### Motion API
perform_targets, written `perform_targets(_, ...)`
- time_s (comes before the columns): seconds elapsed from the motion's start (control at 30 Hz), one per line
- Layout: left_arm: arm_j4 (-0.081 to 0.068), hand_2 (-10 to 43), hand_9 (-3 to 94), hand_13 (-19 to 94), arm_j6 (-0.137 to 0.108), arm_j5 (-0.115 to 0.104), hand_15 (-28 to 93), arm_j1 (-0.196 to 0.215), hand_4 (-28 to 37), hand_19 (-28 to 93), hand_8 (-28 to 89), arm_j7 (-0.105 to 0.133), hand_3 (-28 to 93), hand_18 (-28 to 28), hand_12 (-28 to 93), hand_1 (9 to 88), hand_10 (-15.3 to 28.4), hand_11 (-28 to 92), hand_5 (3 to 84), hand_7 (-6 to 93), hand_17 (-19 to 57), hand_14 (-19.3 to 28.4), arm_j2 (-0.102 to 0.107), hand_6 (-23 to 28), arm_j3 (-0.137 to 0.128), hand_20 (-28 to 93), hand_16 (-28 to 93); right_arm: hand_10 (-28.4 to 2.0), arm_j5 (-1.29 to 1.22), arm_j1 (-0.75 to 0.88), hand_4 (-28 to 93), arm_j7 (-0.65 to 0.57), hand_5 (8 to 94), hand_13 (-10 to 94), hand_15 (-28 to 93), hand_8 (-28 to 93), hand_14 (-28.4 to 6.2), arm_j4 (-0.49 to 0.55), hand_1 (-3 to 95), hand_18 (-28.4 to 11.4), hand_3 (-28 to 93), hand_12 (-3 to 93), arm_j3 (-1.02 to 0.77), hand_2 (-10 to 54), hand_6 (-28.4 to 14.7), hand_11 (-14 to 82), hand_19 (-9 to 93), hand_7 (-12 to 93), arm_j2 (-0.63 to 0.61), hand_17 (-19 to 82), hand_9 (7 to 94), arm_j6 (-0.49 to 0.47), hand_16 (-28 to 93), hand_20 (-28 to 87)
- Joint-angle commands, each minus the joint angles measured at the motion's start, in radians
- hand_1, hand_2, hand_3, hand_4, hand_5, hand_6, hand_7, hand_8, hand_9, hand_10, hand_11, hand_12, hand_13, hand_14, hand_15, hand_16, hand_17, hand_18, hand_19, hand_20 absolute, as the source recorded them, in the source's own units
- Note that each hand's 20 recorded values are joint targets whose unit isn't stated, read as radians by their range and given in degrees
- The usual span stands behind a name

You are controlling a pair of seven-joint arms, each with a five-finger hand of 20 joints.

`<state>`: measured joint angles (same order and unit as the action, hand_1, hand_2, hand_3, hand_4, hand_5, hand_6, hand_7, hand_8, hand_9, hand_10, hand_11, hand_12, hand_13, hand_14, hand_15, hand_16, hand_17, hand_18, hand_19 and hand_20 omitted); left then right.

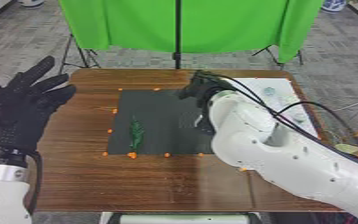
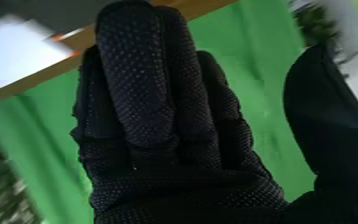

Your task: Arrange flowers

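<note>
At the left, your left hand (image 1: 17, 114) is raised beside the counter's (image 1: 73, 175) left part, open, fingers spread and up, with nothing in its hold. Next comes the sprig (image 1: 136, 134), green and leafy, lying on the left part of the dark mat (image 1: 162, 107), its length running from near edge towards far edge. Orange bits dot the mat's border. Farther right, your right hand (image 1: 200, 88) is over the mat's far right part, well apart from the sprig. In the right wrist view you see that right hand (image 2: 180, 185) open and holding nothing: fingers straight and close together, thumb standing well away. Rightmost is the white sheet (image 1: 283, 84), partly hidden by your right arm, with pale, clear items on it.
</note>
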<state>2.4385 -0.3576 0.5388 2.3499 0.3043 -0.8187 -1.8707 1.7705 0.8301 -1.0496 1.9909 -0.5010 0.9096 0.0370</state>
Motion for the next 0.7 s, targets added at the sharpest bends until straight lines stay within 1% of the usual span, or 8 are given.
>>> perform_targets(0.03, 0.01, 8.2, 33.0, 26, -0.018, -0.013, 59, 0.056, -27.4, 62, -8, 0.036, 78, 26.6, 14, 20.3, 21.0, 29, 35.8, 12.7, -5.0, 28.4, -0.01, 9.2, -0.01, 27, -10, -19.8, 0.096, 0.21, -23, -0.087, 53.5, 77, 54, -10, -14.4, 0.06, 29.0, -27.7, 73, 14.8, -0.18, 0.4, -8.0, 21.1, 91, 9, -0.224, 39, 76.4, 0.007, 14, 3)
perform_targets(0.13, 0.014, 8.3, 33.0, 26, -0.026, -0.015, 59, 0.072, -27.5, 62, -8, 0.047, 78, 26.6, 13, 20.3, 21.1, 30, 35.8, 13.0, -5.0, 28.4, -0.01, 9.1, -0.017, 27, -11, -20.2, 0.099, 0.307, -23, -0.11, 51.9, 79, 54, -10, -13.9, 0.081, 29.5, -27.6, 72, 14.6, -0.268, 0.0, -8.6, 20.9, 91, 9, -0.272, 40, 76.9, -0.001, 13, 1)
perform_targets(0.23, 0.016, 8.3, 32.9, 26, -0.025, -0.019, 60, 0.087, -27.3, 62, -8, 0.054, 78, 26.7, 13, 20.3, 21.1, 30, 35.8, 13.1, -5.1, 28.4, -0.011, 9.1, -0.025, 27, -11, -20.4, 0.103, 0.408, -23, -0.121, 52.4, 79, 53, -10, -13.8, 0.107, 30.5, -27.3, 71, 14.5, -0.36, -0.4, -9.1, 21.0, 92, 9, -0.317, 41, 78.5, -0.019, 13, 0)
perform_targets(0.33, 0.018, 8.3, 33.1, 26, -0.034, -0.024, 60, 0.094, -27.4, 62, -8, 0.069, 78, 26.6, 13, 20.3, 21.1, 30, 35.8, 13.2, -5.1, 28.4, -0.008, 9.1, -0.021, 27, -11, -20.1, 0.109, 0.49, -22, -0.132, 52.7, 80, 53, -10, -13.4, 0.117, 31.4, -27.3, 70, 14.7, -0.433, -0.6, -9.1, 21.0, 93, 8, -0.36, 42, 79.6, -0.036, 14, -2)
perform_targets(0.47, 0.016, 8.3, 33.1, 26, -0.031, -0.021, 60, 0.095, -27.4, 62, -9, 0.069, 78, 26.6, 13, 20.4, 21.1, 31, 35.8, 13.3, -5.2, 28.4, -0.006, 9.1, -0.018, 27, -11, -19.9, 0.105, 0.619, -22, -0.156, 53.0, 82, 52, -10, -12.6, 0.123, 31.4, -26.3, 67, 14.8, -0.559, -1.0, -9.8, 21.1, 93, 8, -0.398, 44, 80.5, -0.061, 14, -4)
perform_targets(0.57, 0.02, 8.3, 33.1, 26, -0.031, -0.022, 60, 0.113, -27.4, 62, -9, 0.085, 78, 26.7, 13, 20.4, 21.2, 31, 35.8, 13.4, -5.2, 28.4, -0.007, 9.2, -0.024, 27, -12, -19.9, 0.122, 0.7, -22, -0.161, 53.2, 82, 52, -10, -12.3, 0.13, 31.6, -25.6, 67, 14.8, -0.622, -2.0, -10.2, 21.1, 93, 7, -0.432, 45, 80.9, -0.075, 14, -6)
perform_targets(0.6, 0.02, 8.3, 33.2, 26, -0.035, -0.025, 60, 0.114, -27.4, 62, -9, 0.091, 78, 26.7, 13, 20.4, 21.2, 31, 35.8, 13.4, -5.2, 28.4, -0.002, 9.2, -0.022, 27, -12, -20.0, 0.124, 0.728, -22, -0.163, 53.3, 82, 52, -10, -12.3, 0.132, 31.7, -25.5, 67, 14.9, -0.646, -2.1, -10.2, 21.1, 93, 7, -0.437, 45, 80.9, -0.083, 15, -6)
perform_targets(0.7, 0.02, 8.3, 33.1, 26, -0.034, -0.025, 60, 0.117, -27.3, 62, -9, 0.091, 78, 26.6, 13, 20.4, 21.2, 31, 35.9, 13.5, -5.2, 28.4, -0.004, 9.1, -0.022, 27, -12, -20.7, 0.119, 0.79, -21, -0.174, 53.4, 82, 52, -9, -12.2, 0.137, 32.4, -25.2, 66, 14.3, -0.698, -2.9, -11.1, 20.3, 93, 6, -0.445, 46, 81.0, -0.105, 14, -8)
